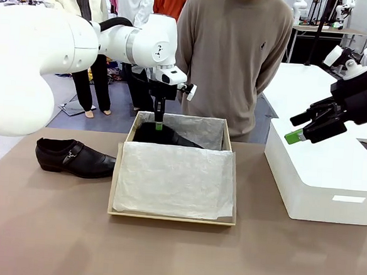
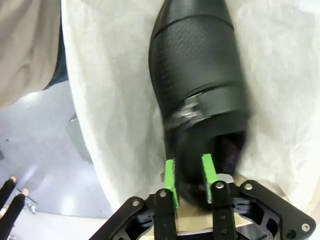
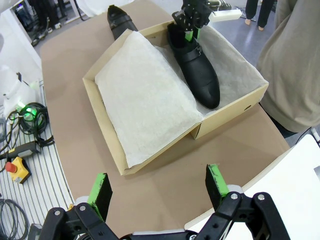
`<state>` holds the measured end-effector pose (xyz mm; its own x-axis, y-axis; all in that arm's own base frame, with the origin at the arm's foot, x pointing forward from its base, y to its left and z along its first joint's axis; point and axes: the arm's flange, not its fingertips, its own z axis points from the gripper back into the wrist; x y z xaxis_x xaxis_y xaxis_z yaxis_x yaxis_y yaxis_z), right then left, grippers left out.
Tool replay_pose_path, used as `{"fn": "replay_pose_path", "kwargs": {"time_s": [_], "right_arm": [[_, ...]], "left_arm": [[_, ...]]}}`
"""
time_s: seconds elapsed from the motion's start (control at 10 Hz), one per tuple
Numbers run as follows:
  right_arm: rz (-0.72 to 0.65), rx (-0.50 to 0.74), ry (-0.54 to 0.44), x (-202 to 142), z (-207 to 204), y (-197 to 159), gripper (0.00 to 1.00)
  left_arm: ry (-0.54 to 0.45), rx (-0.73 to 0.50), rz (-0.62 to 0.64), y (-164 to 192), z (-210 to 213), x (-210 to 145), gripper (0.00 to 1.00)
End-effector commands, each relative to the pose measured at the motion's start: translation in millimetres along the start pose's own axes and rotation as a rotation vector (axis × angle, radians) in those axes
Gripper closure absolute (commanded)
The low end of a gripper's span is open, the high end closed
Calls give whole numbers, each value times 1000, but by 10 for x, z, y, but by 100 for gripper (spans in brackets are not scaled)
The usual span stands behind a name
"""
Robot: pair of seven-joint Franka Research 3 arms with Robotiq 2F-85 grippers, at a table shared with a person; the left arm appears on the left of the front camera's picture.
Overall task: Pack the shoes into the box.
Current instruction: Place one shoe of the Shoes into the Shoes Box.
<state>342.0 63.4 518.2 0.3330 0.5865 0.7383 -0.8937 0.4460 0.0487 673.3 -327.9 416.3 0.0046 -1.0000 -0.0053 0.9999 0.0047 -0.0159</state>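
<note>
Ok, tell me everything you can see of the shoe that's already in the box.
The shoe is glossy black leather with a pointed toe and a strap with a metal buckle. It lies opening up on white tissue paper in the deeper half of the box, on the person's side, toe toward the robot's right. The left gripper has its green pads on either side of the heel rim; whether they clamp it is unclear.

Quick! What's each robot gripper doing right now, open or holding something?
Left gripper: jaws astride the heel of the shoe in the box; gripping or not cannot be told.
Right gripper: open, holding nothing.
</note>
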Motion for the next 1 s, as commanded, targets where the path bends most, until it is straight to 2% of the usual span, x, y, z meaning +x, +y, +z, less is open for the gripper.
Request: {"fn": "replay_pose_path", "kwargs": {"time_s": [0.0, 0.1, 0.2, 0.6, 0.7, 0.9], "right_arm": [[22, 11, -32, -1, -26, -34, 0], [22, 11, -32, -1, -26, -34, 0], [22, 11, -32, -1, -26, -34, 0], [22, 11, -32, -1, -26, -34, 0], [22, 11, -32, -1, -26, -34, 0], [22, 11, -32, -1, -26, -34, 0]], "left_arm": [[29, 6, 22, -81, 88, -64, 23], [30, 1, 29, -95, 146, -76, 3], [27, 0, 39, -112, 272, -113, 0], [-11, -6, 84, -93, 628, -436, 0], [9, 10, 40, -88, 526, -222, 0], [9, 10, 40, -88, 526, -222, 0]]}}
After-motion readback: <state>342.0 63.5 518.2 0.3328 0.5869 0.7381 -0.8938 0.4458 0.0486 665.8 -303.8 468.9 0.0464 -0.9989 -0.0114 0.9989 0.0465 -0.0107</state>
